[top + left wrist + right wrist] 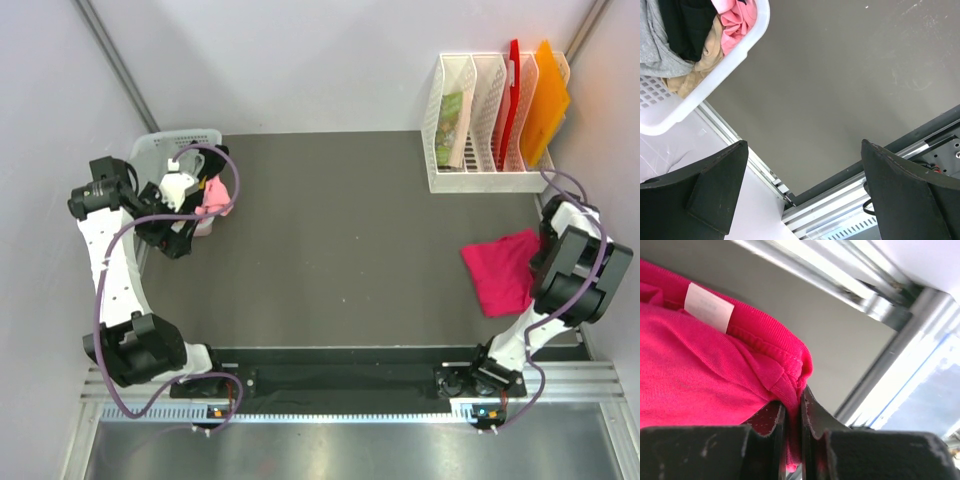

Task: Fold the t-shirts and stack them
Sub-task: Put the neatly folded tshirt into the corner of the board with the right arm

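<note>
A crimson-red t-shirt (500,270) lies folded on the dark table at the right. My right gripper (545,258) is shut on the shirt's collar edge; in the right wrist view the red cloth (700,370), with its white label, is pinched between the closed fingers of the right gripper (794,407). My left gripper (178,238) is open and empty beside the white mesh basket (175,145). The left wrist view shows the left gripper (804,145) over the table's left corner. The basket (740,47) holds a pink t-shirt (737,20), a grey one (655,40) and a black one (685,25).
A white file rack (470,130) at the back right holds a red folder (512,90) and an orange folder (545,100). A tan cloth (695,70) also lies in the basket. An aluminium rail (340,385) runs along the near edge.
</note>
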